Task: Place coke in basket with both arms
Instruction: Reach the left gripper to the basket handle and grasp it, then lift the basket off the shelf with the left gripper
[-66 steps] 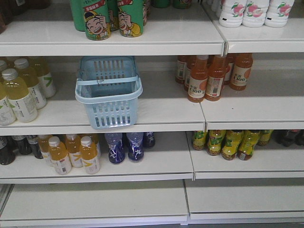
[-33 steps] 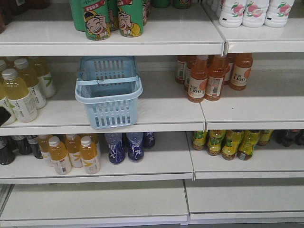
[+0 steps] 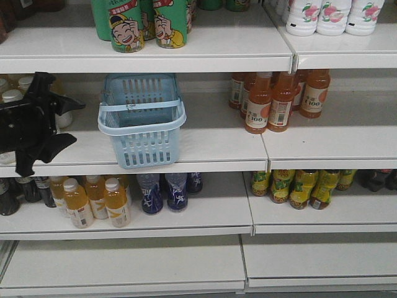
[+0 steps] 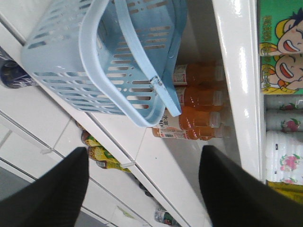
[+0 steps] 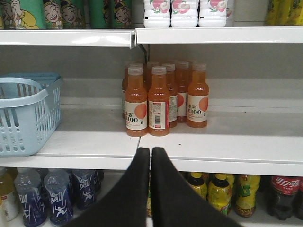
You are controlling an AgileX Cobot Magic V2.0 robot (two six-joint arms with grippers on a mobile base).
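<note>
Coke: located in the right wrist view. I see dark cola bottles with red labels on the lower shelf. The left arm has just entered the front view from the left edge. It now sits beside the basket on the middle shelf, apart from it. The left fingers are spread and empty. The right fingers are pressed together and empty. Judgement: approach phase, with no pick yet begun.

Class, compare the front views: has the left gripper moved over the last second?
Yes. The left gripper has entered from the left edge, moving rightward toward the basket.
</note>
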